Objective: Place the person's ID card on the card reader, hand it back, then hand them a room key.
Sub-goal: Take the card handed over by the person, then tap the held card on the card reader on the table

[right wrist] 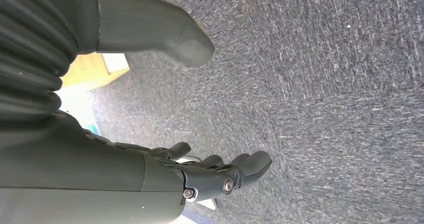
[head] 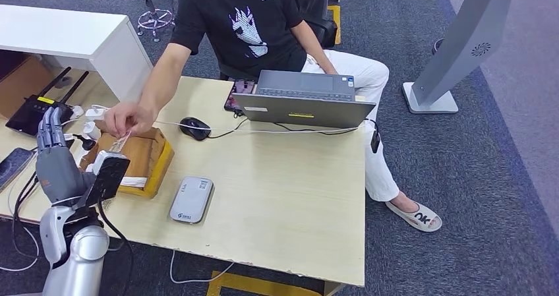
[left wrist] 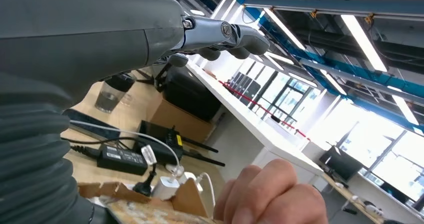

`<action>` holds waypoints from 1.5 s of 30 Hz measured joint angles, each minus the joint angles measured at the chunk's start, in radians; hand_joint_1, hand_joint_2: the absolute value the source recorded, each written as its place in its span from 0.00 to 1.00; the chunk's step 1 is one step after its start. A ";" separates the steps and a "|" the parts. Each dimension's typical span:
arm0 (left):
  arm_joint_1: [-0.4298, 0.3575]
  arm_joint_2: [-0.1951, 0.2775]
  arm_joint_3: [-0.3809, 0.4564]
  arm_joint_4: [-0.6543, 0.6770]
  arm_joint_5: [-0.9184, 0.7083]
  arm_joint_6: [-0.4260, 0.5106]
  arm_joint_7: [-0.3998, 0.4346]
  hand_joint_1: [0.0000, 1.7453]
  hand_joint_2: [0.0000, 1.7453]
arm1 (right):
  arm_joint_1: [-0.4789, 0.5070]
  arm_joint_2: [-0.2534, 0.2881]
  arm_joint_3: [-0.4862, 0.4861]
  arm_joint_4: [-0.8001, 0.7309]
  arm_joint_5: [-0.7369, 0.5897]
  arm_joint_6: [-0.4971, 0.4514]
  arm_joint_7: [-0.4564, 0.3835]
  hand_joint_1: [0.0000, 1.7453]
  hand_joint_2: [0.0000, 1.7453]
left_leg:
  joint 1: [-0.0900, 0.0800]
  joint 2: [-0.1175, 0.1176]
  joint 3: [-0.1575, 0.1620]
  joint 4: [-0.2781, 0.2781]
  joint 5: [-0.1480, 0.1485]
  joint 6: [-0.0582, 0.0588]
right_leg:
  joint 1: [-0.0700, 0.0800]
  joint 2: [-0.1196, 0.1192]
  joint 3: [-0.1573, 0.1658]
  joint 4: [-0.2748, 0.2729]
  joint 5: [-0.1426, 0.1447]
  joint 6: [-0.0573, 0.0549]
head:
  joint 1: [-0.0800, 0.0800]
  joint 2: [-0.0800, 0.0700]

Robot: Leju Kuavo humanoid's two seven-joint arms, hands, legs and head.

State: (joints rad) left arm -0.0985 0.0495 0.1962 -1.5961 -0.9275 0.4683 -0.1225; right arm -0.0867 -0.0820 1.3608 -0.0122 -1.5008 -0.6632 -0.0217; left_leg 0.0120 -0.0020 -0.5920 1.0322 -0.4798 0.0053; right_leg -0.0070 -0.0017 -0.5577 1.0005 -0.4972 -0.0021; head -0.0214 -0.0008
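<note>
Your left hand [head: 56, 157] is the closest thing to you, raised up by the left edge of the table [head: 283, 204]. Its fingers point up and are close together, and they hold nothing. A black flat part sits on the wrist just beside the cardboard box [head: 142, 154].

The person's hand [head: 128, 119] reaches over that box, close to your left hand. It pinches something thin, and you cannot tell if it is the ID card. So the first step looks not yet done: you have no card.

The card reader [head: 192, 199] lies flat near the front edge of the table, just beside the box and well apart from the laptop [head: 304, 99] at the back edge. Nothing lies on it.

Next, you likely need to turn the left hand toward the person's hand, take the card with care, and carry it to the reader.

Your right hand [right wrist: 220, 171] hangs down over the grey carpet [right wrist: 325, 109], fingers loosely bent, holding nothing.
</note>
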 joint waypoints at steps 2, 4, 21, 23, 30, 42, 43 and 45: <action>-0.012 0.001 -0.020 0.010 0.011 -0.010 0.006 1.00 1.00 | 0.000 0.000 0.012 -0.001 0.003 0.003 0.001 0.00 1.00 | 0.000 0.000 0.000 0.000 0.000 0.000 | 0.000 0.000 0.000 0.000 0.000 0.000 | 0.000 0.000; -0.016 0.002 -0.038 0.017 0.021 -0.019 0.006 1.00 1.00 | 0.000 0.000 0.023 -0.001 0.004 0.005 0.002 0.00 1.00 | 0.000 0.000 0.000 0.000 0.000 0.000 | 0.000 0.000 0.000 0.000 0.000 0.000 | 0.000 0.000; -0.009 0.006 -0.083 0.026 0.041 -0.029 0.004 1.00 1.00 | 0.000 0.000 0.061 -0.002 0.010 0.009 0.008 0.00 1.00 | 0.000 0.000 0.000 0.000 0.000 0.000 | 0.000 0.000 0.000 0.000 0.000 0.000 | 0.000 0.000; -0.005 0.008 -0.083 0.026 0.042 -0.029 0.004 1.00 1.00 | 0.000 0.000 0.062 -0.002 0.012 0.009 0.003 0.00 1.00 | 0.000 0.000 0.000 0.000 0.000 0.000 | 0.000 0.000 0.000 0.000 0.000 0.000 | 0.000 0.000; 0.020 0.026 -0.086 0.026 -0.006 -0.050 0.013 1.00 1.00 | 0.001 0.000 0.076 -0.002 0.013 0.024 0.001 0.00 1.00 | 0.000 0.000 0.000 0.000 0.000 0.000 | 0.000 0.001 0.000 0.000 0.000 0.000 | 0.000 0.000; 0.027 0.083 -0.202 0.086 -0.363 -0.057 0.131 1.00 1.00 | 0.001 0.002 0.113 -0.002 0.005 0.059 0.008 0.00 1.00 | 0.000 0.000 0.000 0.000 0.000 0.000 | 0.000 0.001 0.000 0.000 0.000 0.000 | 0.000 0.000; 0.027 0.085 -0.210 0.093 -0.366 -0.056 0.133 1.00 1.00 | 0.001 0.003 0.115 -0.002 0.005 0.060 0.008 0.00 1.00 | 0.000 0.000 0.000 0.000 0.000 0.000 | 0.000 0.001 0.000 0.000 0.000 0.000 | 0.000 0.000; 0.027 0.089 -0.222 0.105 -0.369 -0.056 0.134 1.00 1.00 | 0.001 0.003 0.119 -0.002 0.004 0.060 0.008 0.00 1.00 | 0.000 0.000 0.000 0.000 0.000 0.000 | 0.000 0.001 0.000 0.000 0.000 0.000 | 0.000 0.000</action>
State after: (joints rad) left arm -0.0711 0.1389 -0.0259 -1.4910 -1.2961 0.4127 0.0113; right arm -0.0860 -0.0788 1.4797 -0.0137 -1.4963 -0.6027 -0.0134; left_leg 0.0119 -0.0017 -0.5921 1.0322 -0.4799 0.0053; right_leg -0.0070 -0.0010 -0.5578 1.0006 -0.4973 -0.0021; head -0.0215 -0.0008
